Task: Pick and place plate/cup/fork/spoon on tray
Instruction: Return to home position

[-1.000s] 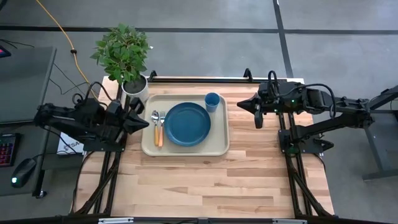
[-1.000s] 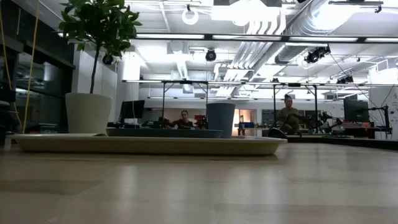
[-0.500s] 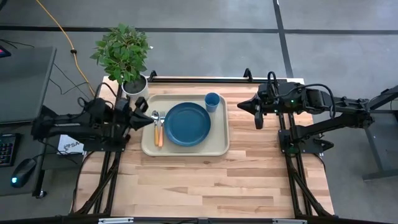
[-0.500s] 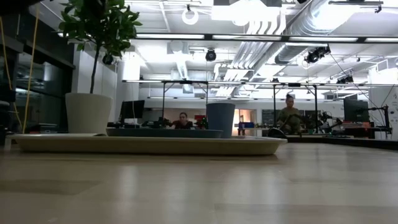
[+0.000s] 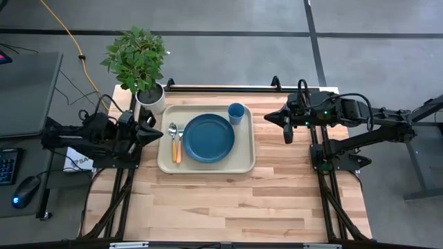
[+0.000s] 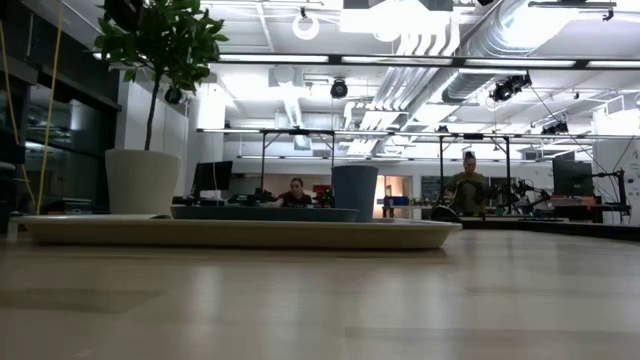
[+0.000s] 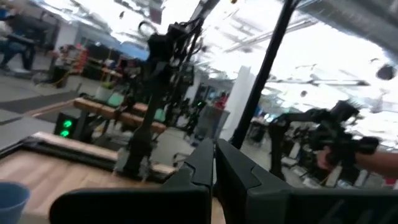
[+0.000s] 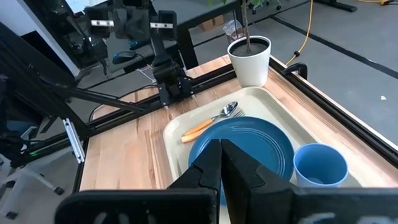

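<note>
Apparently one fork (image 5: pixel 179 143), one spoon (image 5: pixel 172 143)

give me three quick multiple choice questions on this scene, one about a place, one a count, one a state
1. In the high view, where on the tray does the cup stand?
A) lower left corner B) upper right corner C) centre
2. How many utensils lie on the tray left of the plate?
A) one B) two C) three
3. What are the end effectors holding?
A) the left one a utensil B) the right one the cup C) nothing

Answers:
1 B: the cup stands in that corner, beside the plate.
2 B: the spoon and the fork lie side by side.
3 C: the left end effector and the right end effector are both shut and empty.
</note>
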